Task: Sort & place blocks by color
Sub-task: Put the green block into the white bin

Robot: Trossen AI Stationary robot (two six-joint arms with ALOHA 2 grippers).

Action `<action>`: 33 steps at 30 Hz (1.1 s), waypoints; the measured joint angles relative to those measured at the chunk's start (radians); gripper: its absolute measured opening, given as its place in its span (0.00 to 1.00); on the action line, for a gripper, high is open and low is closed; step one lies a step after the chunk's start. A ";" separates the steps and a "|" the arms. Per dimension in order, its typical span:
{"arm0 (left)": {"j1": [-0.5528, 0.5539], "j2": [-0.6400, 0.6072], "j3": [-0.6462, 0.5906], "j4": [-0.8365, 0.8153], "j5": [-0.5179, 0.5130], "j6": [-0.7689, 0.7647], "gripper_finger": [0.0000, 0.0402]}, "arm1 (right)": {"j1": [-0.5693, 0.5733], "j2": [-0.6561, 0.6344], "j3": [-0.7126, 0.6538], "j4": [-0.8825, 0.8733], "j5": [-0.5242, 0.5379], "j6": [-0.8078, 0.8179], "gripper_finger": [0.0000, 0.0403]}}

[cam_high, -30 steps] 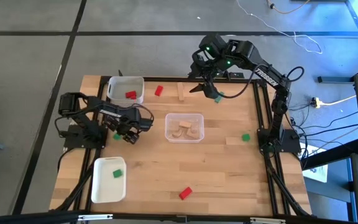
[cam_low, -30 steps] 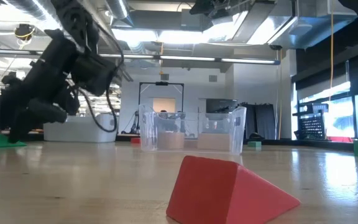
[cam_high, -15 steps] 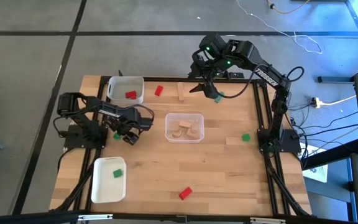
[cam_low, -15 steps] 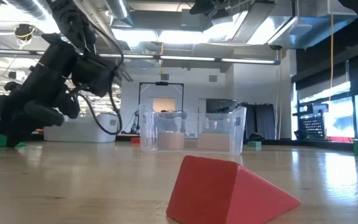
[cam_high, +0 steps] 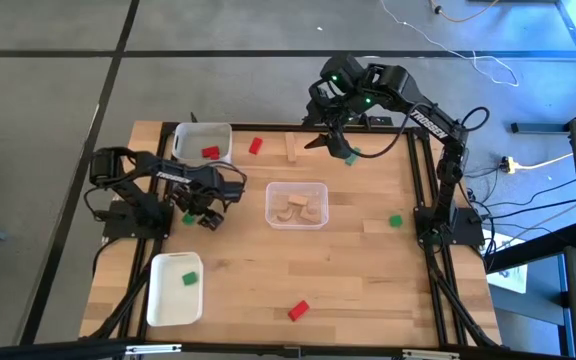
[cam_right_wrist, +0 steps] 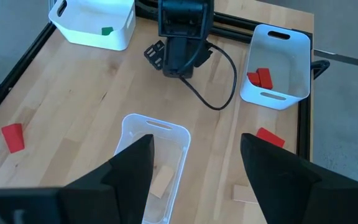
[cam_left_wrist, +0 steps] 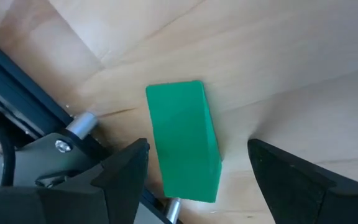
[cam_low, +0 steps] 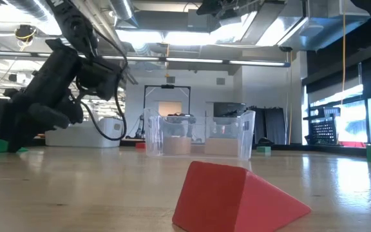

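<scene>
The left gripper point(cam_high: 196, 208) is down low over a green block point(cam_left_wrist: 185, 144) with its fingers spread wide open, one on each side and neither touching. You only get that from the left wrist view; in the high view the block is just a green sliver poking out under the gripper, left of the clear tray point(cam_high: 297, 204).

That clear tray sits mid-table and holds light-wood blocks point(cam_high: 299, 206). The low view shows them through the tray's see-through walls, but from that angle the red wedge block point(cam_low: 237, 196) up front hogs the shot, and it turns out to be the same red block lying well toward the near edge from the clear tray in the high view.

The right gripper point(cam_high: 331, 141) hangs high above the far edge, beyond the clear tray, fingers wide open and holding nothing. A second green block point(cam_high: 351, 156) lies just beside it on the table.

Around the clear tray:
- far left: a white tray point(cam_high: 203, 143) with red blocks point(cam_right_wrist: 260, 78) in it. The right wrist view shows two; the high view reads as one blob.
- near left: another white tray point(cam_high: 174, 290) with one green block point(cam_high: 189, 280).
- far side: a loose red block point(cam_high: 256, 146) and a light-wood block point(cam_high: 292, 147).
- right: a third green block point(cam_high: 396, 220).
</scene>
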 joint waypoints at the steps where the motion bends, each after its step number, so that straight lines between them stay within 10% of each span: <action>1: 0.006 -0.001 0.000 0.002 0.002 0.014 0.68 | 0.000 0.000 0.000 0.000 0.000 0.000 0.59; 18: 0.163 -0.002 0.003 0.126 0.191 0.242 0.68 | 0.000 0.000 0.000 0.028 0.000 0.000 0.59; 33: 0.094 -0.150 0.037 -0.096 0.070 0.435 0.68 | 0.000 0.000 0.000 0.027 0.000 0.000 0.59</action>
